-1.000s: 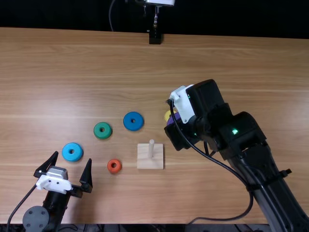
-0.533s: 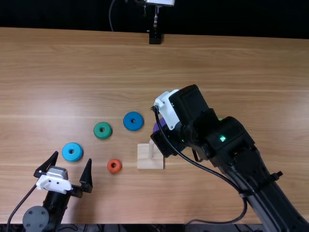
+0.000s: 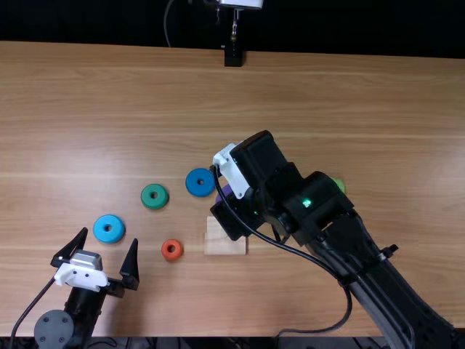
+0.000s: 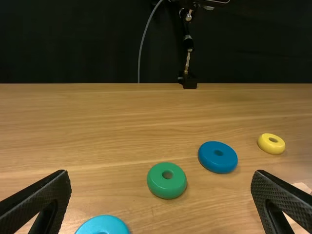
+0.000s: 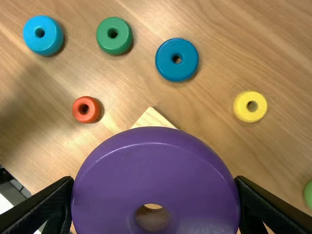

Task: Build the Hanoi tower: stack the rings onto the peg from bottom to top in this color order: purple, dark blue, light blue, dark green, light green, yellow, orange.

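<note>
Holding purple ring (image 5: 156,175); right gripper (image 3: 236,215); wooden base (image 3: 221,246) partly hidden

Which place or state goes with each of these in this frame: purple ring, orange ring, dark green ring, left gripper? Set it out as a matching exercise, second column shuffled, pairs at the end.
Things
1. Purple ring
2. Orange ring
3. Dark green ring
4. Left gripper

Places or states
A. On the table, between the light blue ring and the dark blue ring
B. Open, gripping nothing
C. Held between the right gripper's fingers
D. Closest of the rings on the table to its near edge

Pairs: 1-C, 2-D, 3-A, 4-B
</note>
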`<state>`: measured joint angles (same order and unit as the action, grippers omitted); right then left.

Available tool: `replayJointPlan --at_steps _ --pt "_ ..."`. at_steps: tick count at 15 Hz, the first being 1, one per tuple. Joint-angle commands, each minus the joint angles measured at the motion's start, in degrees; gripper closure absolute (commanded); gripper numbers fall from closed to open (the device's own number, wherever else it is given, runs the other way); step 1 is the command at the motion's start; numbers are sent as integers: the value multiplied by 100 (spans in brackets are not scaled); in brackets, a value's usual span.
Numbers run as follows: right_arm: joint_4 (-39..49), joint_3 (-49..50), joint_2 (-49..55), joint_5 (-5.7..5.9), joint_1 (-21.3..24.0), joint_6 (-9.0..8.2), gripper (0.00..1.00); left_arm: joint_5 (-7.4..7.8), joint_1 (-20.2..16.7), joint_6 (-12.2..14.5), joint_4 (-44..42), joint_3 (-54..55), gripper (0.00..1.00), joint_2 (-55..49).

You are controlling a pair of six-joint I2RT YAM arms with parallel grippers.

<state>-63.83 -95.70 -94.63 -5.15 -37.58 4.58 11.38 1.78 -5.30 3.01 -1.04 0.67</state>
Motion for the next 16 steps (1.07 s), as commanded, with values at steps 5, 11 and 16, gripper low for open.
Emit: replayJointPlan --at_steps 5,11,16 --pt "28 -151 -126 -34 -179 -47 100 139 -38 45 48 104 0 -67" --pt "28 -133 -258 -34 -258 -47 100 139 -38 45 58 104 0 -67" --pt "28 -107 -328 -34 -293 -47 100 139 -38 45 48 104 0 -67"
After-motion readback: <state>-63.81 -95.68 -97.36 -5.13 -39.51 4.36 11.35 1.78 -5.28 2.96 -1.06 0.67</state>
